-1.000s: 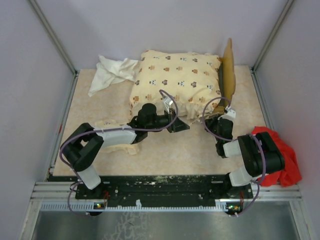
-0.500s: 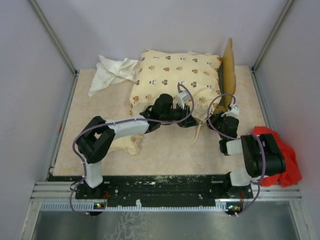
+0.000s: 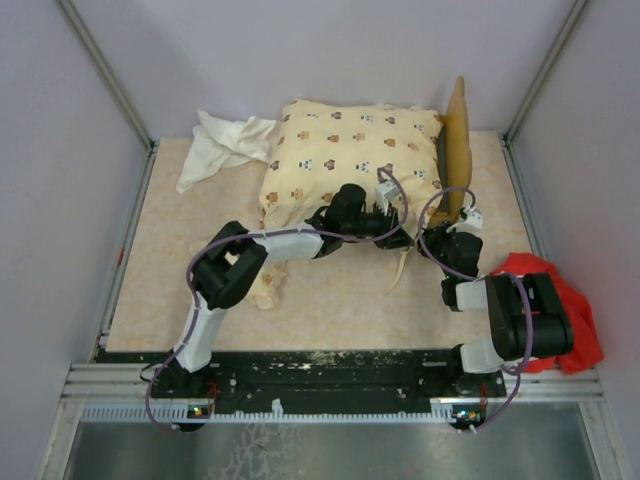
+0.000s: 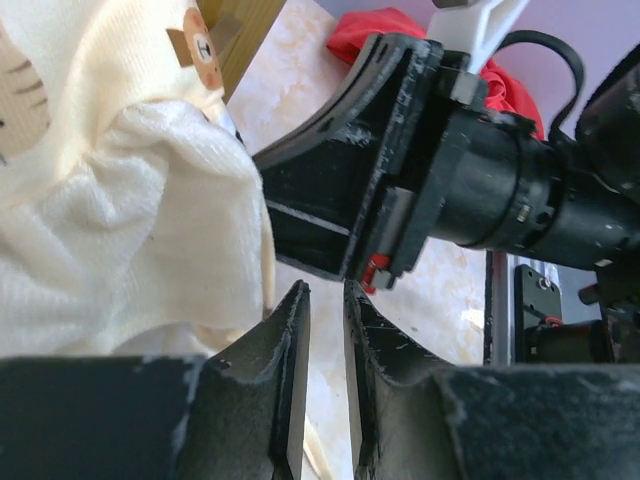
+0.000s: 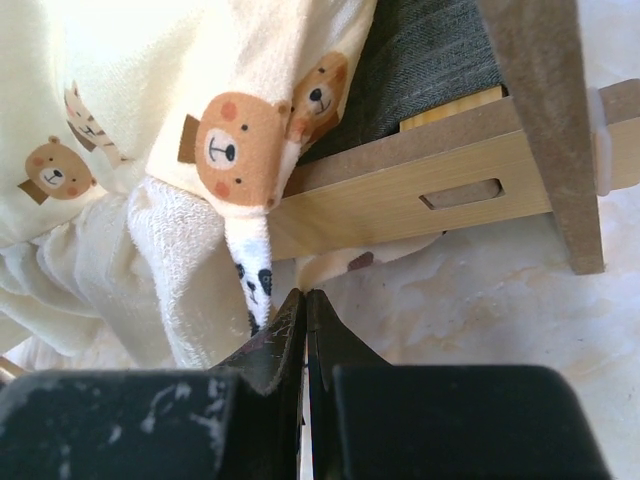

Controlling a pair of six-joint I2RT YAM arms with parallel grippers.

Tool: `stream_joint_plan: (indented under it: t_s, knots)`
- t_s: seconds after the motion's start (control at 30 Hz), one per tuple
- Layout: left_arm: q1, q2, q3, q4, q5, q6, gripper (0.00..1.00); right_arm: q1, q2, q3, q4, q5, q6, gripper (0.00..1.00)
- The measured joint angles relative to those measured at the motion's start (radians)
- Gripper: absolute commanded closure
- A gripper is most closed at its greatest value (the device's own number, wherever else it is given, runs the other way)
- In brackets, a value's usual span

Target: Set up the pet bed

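The jaws of the left gripper [image 4: 325, 300] stand a narrow slit apart, with nothing between them; only the table [image 3: 340, 300] shows through the gap. They sit at the near right corner of the cushion [image 3: 350, 160], whose plain underside bulges just to their left in the left wrist view. The right gripper [image 5: 305, 300] is closed tight, its fingertips meeting with no gap. A thin printed strip [image 5: 255, 280] from the cushion's corner hangs down against the outer side of one finger (I cannot tell whether any of it is caught between the tips). The two grippers face each other closely at that corner, the right one's black body filling the middle of the left wrist view. The cushion lies at the back of the table, over the frame [image 5: 400, 205]. In the right wrist view it drapes over the frame's pale wooden side rail, and the dark grey base [image 5: 430, 60] shows beside it. The wavy headboard [image 3: 457, 140] stands upright against the cushion's right edge. The pillow [image 3: 262, 290] lies on the table at the near left, apart from the cushion and partly under the left arm. A white cloth [image 3: 225, 145] lies crumpled at the back left, touching the cushion's left corner. A red cloth [image 3: 565, 300] is bunched at the near right edge, behind the right arm's elbow and well away from the frame.
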Motion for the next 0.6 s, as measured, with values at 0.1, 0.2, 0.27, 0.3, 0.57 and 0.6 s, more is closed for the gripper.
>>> stream_joint_plan:
  t_s: [0.1, 0.2, 0.27, 0.3, 0.57, 0.6]
  knots:
    - [0.0, 0.058, 0.046, 0.034, 0.017, -0.01, 0.74, 0.0, 0.0, 0.0, 0.003, -0.01, 0.0, 1.0]
    - [0.0, 0.099, 0.09, 0.058, 0.021, -0.013, 0.73, 0.0, 0.0, 0.0, 0.005, -0.018, 0.0, 1.0]
    - [0.0, 0.12, 0.122, 0.056, 0.009, -0.006, 0.73, 0.0, 0.0, 0.0, 0.005, -0.02, 0.0, 1.0]
    - [0.0, 0.127, 0.136, 0.053, -0.004, 0.001, 0.73, -0.001, 0.0, 0.0, 0.005, -0.02, -0.001, 1.0]
    - [0.0, 0.139, 0.164, 0.001, -0.134, 0.092, 0.76, -0.003, -0.028, 0.0, -0.026, -0.015, -0.029, 1.0]
    - [0.0, 0.144, 0.172, -0.005, -0.137, 0.097, 0.76, -0.005, -0.028, 0.0, -0.026, -0.015, -0.033, 1.0]
